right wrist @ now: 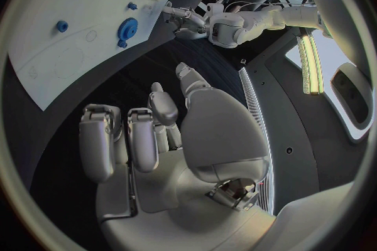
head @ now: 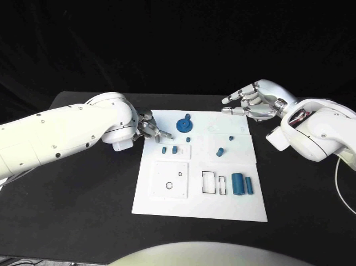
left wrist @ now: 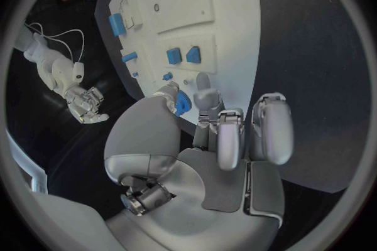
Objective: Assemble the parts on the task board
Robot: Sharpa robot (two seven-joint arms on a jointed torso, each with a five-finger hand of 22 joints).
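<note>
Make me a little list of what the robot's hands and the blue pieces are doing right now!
left hand: at the task board's far left corner, fingers above a small blue piece
right hand: above the black table past the board's far right corner, holding nothing, fingers curled
task board: white plate, mid-table
blue gear: on the board, far end
two blue cylinders: side by side, near the right edge

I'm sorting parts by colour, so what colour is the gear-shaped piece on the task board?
Blue. The gear shows best in the right wrist view.
</note>
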